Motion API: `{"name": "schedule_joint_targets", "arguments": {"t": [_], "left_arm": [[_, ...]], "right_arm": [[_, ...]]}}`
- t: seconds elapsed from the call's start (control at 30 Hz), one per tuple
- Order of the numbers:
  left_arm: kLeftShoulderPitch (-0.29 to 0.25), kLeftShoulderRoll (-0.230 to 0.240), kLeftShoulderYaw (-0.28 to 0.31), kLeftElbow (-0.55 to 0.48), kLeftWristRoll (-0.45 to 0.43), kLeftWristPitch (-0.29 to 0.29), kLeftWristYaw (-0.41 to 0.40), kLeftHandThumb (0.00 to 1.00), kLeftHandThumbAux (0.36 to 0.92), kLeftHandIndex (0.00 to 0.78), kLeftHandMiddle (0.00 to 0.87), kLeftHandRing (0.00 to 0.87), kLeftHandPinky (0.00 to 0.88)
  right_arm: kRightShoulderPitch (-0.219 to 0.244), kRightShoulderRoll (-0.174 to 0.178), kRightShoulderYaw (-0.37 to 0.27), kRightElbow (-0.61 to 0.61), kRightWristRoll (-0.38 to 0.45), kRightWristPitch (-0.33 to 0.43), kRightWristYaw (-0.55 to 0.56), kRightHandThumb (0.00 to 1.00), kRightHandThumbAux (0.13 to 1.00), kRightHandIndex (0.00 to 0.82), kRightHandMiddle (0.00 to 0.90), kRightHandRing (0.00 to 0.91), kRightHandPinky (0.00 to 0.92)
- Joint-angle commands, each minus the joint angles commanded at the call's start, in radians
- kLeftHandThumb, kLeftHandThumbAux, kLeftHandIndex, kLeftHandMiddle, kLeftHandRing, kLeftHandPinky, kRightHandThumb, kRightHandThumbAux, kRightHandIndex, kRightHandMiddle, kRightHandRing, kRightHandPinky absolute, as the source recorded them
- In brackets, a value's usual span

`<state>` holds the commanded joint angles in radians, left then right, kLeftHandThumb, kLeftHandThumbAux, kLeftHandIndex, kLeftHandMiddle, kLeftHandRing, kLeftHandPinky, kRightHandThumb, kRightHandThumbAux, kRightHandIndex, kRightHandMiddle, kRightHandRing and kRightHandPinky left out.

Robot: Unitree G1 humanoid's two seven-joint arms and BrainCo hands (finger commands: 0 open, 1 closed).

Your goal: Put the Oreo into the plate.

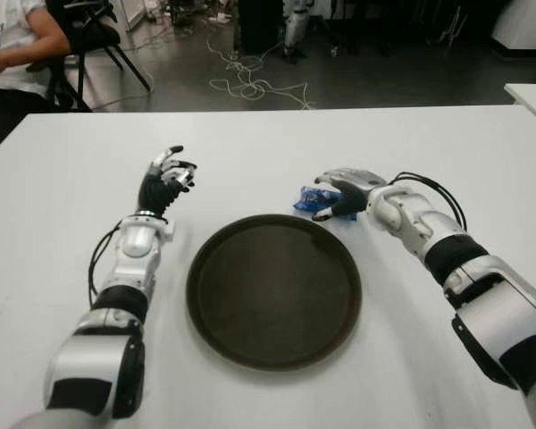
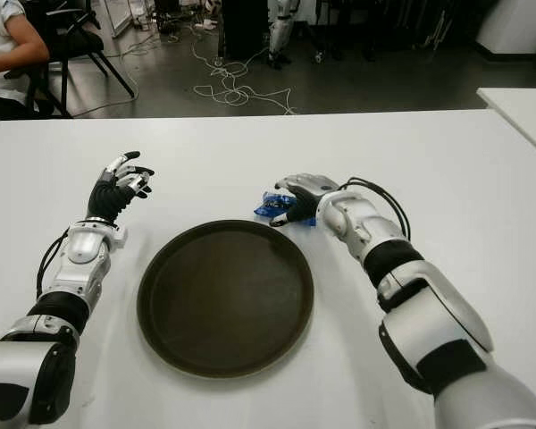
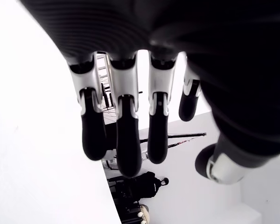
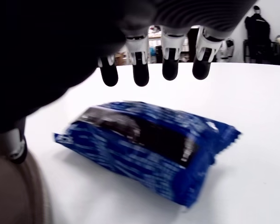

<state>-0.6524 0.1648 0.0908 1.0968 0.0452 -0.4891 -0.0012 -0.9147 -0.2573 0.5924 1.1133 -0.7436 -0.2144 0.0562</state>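
Eye view: blue crinkly plastic Oreo packet [image 1: 309,200] on white tabletop [image 1: 62,179] just beyond round dark brown plate [image 1: 274,290], right robot hand [image 1: 338,200] over it; left robot hand [image 1: 165,178] idle left of plate, fingers relaxed, empty. Right wrist view: fingers [image 4: 171,63] spread above packet, not closed. Probably light, soft, slippery; best pinched across the middle.

Two silver-and-black jointed robot arms [image 1: 129,259] with looping black cables; black-tipped, silver-knuckled fingers [image 3: 123,140] on dark ribbed palms.

A blue Oreo packet [image 4: 147,150] is seen lying flat on the white tabletop [image 1: 268,152], just beyond the far right rim of the plate. The plate [image 1: 273,290], round, dark brown and shallow, is seen holding nothing.
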Motion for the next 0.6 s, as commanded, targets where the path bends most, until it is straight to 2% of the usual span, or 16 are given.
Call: {"name": "schedule_joint_targets", "arguments": {"t": [0.17, 0.33, 0.6], "left_arm": [[-0.001, 0.002, 0.001, 0.003, -0.001, -0.001, -0.007, 1.0, 0.642, 0.188, 0.387, 0.513, 0.489], [-0.002, 0.004, 0.001, 0.005, 0.0, -0.001, -0.011, 1.0, 0.642, 0.182, 0.386, 0.512, 0.483], [-0.006, 0.005, 0.006, 0.008, -0.007, 0.006, -0.023, 1.0, 0.644, 0.19, 0.383, 0.512, 0.481]], "right_arm": [[-0.009, 0.006, 0.002, 0.02, 0.001, -0.002, -0.001, 0.187, 0.411, 0.043, 0.123, 0.139, 0.18], [-0.017, 0.014, 0.003, 0.042, 0.001, 0.0, 0.0, 0.227, 0.433, 0.069, 0.153, 0.179, 0.233], [-0.027, 0.022, 0.011, 0.069, -0.006, -0.002, -0.018, 0.227, 0.436, 0.075, 0.136, 0.153, 0.179]]}}
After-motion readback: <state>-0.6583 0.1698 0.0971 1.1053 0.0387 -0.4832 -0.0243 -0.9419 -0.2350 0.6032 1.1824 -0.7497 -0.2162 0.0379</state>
